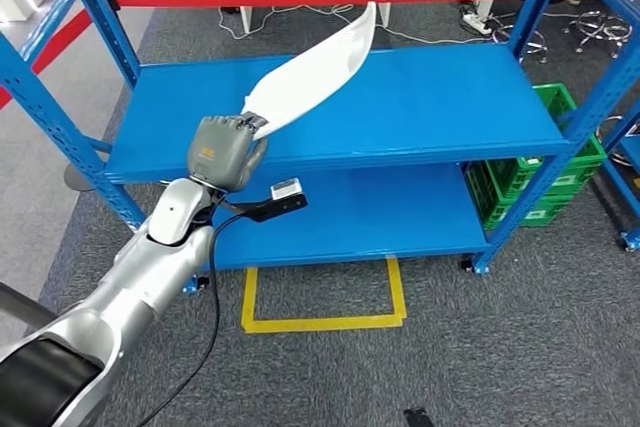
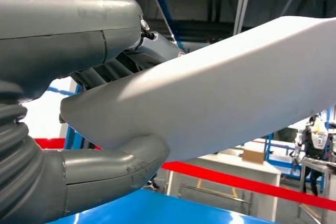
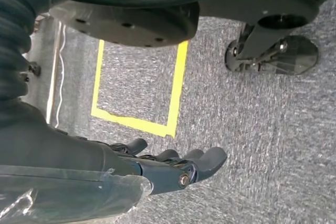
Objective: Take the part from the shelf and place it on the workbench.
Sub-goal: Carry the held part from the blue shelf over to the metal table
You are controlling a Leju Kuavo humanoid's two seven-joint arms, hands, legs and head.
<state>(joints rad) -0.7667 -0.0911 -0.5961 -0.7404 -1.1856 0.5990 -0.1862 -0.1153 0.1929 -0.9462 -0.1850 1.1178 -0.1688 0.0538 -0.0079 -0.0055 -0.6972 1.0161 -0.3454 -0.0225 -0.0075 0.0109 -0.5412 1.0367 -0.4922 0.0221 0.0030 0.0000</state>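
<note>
Am gripping white blade-shaped part (image 1: 317, 72) by its narrow end in left hand (image 1: 223, 150), lifting over blue shelf (image 1: 423, 112). Looking stiff, light, slick; long overhang levering. Right hand (image 3: 174, 167) hanging loose, empty.

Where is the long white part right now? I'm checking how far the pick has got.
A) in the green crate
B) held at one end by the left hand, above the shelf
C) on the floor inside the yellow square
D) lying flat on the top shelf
B: the left hand grips the white part at its near end, the rest angled up over the blue shelf.
</note>
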